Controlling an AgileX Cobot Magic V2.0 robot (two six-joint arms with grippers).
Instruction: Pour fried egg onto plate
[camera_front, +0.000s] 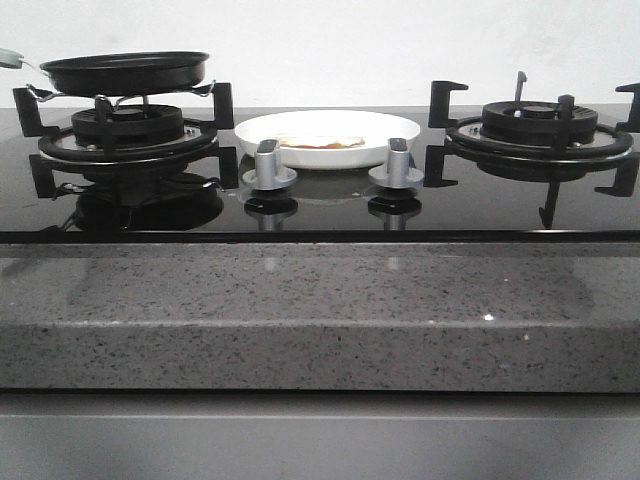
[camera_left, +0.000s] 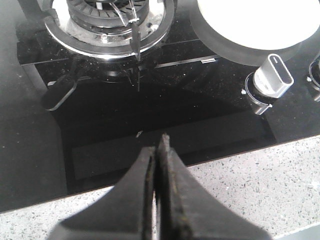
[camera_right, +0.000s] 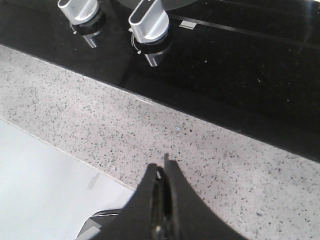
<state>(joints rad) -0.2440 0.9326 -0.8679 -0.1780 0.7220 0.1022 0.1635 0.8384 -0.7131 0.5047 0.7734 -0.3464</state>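
The white plate (camera_front: 328, 137) sits on the black glass hob between the two burners, behind the two knobs. The fried egg (camera_front: 320, 142) lies flat in it, pale with an orange-brown edge. The small black frying pan (camera_front: 125, 72) rests on the left burner's grate. The plate's rim also shows in the left wrist view (camera_left: 260, 25). My left gripper (camera_left: 159, 150) is shut and empty, over the hob's front edge. My right gripper (camera_right: 162, 170) is shut and empty, over the speckled counter. Neither arm shows in the front view.
Two silver knobs (camera_front: 268, 163) (camera_front: 398, 163) stand in front of the plate. The right burner (camera_front: 540, 125) has black grate arms. The left burner ring (camera_left: 110, 20) shows in the left wrist view. A grey speckled stone counter (camera_front: 320, 310) fronts the hob.
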